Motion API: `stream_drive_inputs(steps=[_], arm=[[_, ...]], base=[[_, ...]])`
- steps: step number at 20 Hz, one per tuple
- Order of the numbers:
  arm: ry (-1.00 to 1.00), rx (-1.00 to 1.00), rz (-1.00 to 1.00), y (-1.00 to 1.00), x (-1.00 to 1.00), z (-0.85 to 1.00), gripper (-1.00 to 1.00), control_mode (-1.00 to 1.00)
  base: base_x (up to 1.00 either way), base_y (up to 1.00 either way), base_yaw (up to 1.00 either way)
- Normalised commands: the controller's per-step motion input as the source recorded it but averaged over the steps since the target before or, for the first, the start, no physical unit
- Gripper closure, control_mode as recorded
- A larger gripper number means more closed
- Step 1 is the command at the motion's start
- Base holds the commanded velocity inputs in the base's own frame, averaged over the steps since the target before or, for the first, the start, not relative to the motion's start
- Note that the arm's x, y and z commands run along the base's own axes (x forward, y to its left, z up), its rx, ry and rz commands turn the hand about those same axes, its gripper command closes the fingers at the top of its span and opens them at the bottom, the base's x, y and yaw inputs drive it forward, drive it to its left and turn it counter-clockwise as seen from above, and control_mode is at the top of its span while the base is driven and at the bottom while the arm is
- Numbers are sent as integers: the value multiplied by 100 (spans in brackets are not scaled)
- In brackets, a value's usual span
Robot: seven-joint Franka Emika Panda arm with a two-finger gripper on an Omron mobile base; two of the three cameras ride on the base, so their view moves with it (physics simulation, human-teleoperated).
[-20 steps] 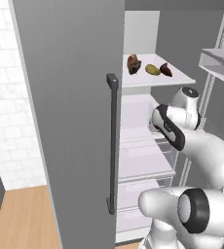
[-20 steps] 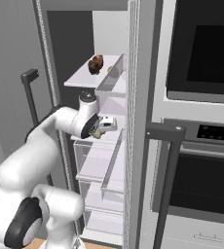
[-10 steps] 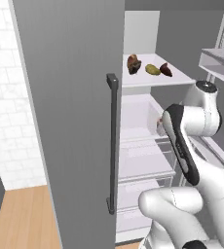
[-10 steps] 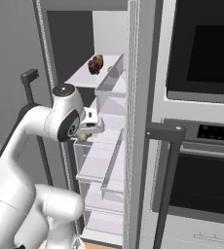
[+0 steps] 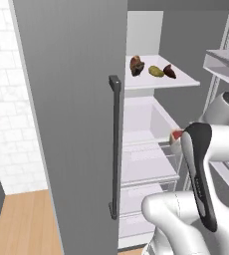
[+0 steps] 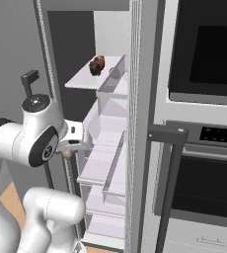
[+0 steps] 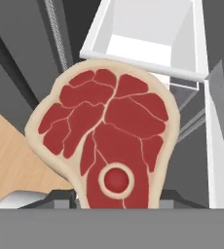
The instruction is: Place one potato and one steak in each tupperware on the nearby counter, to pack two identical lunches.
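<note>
Hand view: my end effector (image 7: 116, 206) is clamped on a steak (image 7: 106, 138), held in front of the fridge shelves (image 5: 151, 164). Potatoes (image 5: 156, 71) sit on the top shelf; no tupperware visible, so packing's barely begun imo.

An open grey fridge door (image 5: 71, 124) with a dark vertical bar handle (image 5: 115, 149), white fridge shelves (image 5: 146, 159) inside, and a black built-in wall oven (image 6: 204, 54) alongside
</note>
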Motion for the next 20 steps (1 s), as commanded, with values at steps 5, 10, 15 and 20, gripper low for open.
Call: stream_drive_inputs(steps=[5,10,15,20], arm=[[0,0,0,0,-1,0,100,-100],[0,0,0,0,-10,0,100,100],[0,0,0,0,0,0,100,100],[0,0,0,0,0,0,100,100]], base=[[0,0,0],[-74,0,-4],[-100,8,-35],[-86,-6,-61]])
